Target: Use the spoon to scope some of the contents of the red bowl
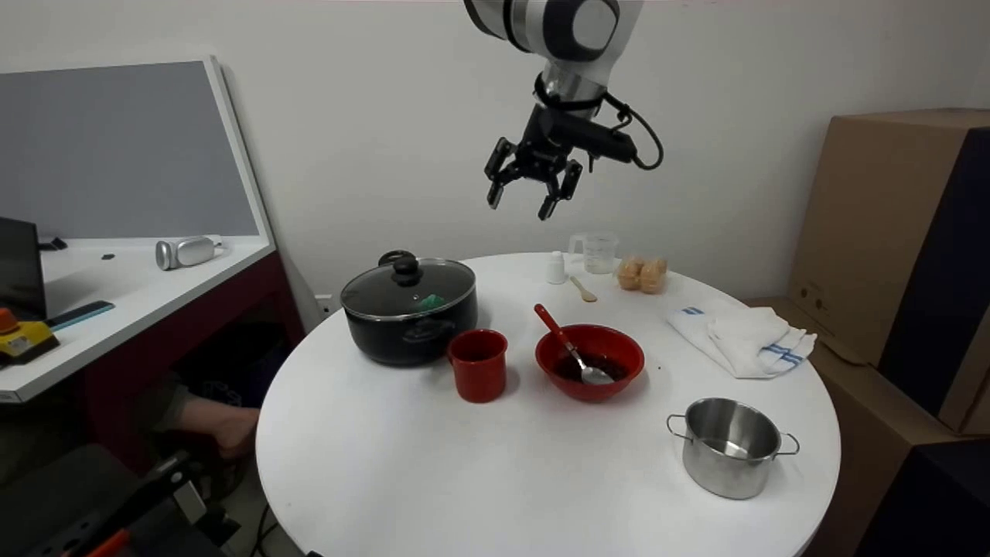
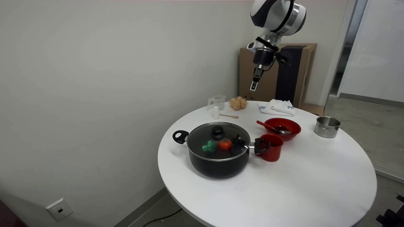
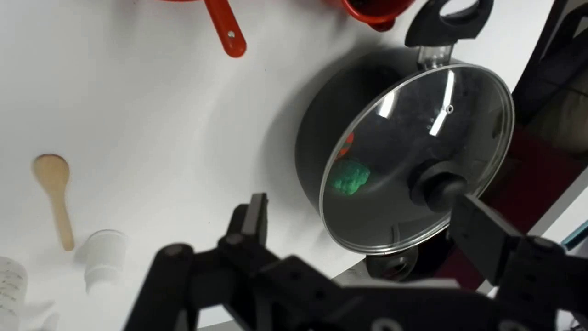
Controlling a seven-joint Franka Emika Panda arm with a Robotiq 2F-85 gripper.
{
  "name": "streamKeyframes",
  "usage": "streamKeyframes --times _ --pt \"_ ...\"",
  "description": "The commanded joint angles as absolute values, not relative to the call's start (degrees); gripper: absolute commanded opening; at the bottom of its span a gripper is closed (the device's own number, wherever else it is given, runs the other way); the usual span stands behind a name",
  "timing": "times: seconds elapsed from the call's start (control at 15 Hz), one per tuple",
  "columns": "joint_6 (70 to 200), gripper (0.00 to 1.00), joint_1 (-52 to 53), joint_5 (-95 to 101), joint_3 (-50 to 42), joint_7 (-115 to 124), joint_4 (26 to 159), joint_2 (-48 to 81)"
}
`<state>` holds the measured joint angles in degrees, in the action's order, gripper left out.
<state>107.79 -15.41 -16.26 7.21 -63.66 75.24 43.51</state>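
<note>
The spoon (image 1: pixel 574 350) has a red handle and a metal scoop. It leans in the red bowl (image 1: pixel 572 389), its scoop down among the dark contents (image 1: pixel 612 363) and its handle over the rim. An exterior view also shows the spoon (image 2: pixel 268 126), the bowl (image 2: pixel 292 136) and the contents (image 2: pixel 280 128). In the wrist view only the spoon's handle end (image 3: pixel 226 30) and a sliver of bowl rim show at the top; the contents are out of that view. My gripper (image 1: pixel 520 206) is open and empty, high above the table's far side, apart from the spoon; it also shows in the wrist view (image 3: pixel 360 204).
A lidded black pot (image 2: pixel 217 167) and a red cup (image 1: pixel 478 379) stand beside the bowl. A steel pot (image 1: pixel 727 472), white towel (image 1: pixel 750 340), wooden spoon (image 3: pixel 55 184), white bottle (image 1: pixel 556 268), measuring cup (image 1: pixel 599 254) and eggs (image 1: pixel 642 275) are around it.
</note>
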Motion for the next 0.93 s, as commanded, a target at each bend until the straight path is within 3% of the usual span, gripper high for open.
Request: streamKeyframes --times 0.0,0.6,0.67,0.87 --pt "114.43 1.00 -11.21 -16.13 4.84 -51.78 88.79 31.84" --pt "121.95 1.00 -9.55 -16.12 0.76 -28.10 113.95 11.95" --pt "118.50 1.00 -10.36 -16.32 1.65 -32.76 105.53 18.28" --pt "118.71 1.00 -10.30 -16.33 1.38 -32.44 106.99 17.04"
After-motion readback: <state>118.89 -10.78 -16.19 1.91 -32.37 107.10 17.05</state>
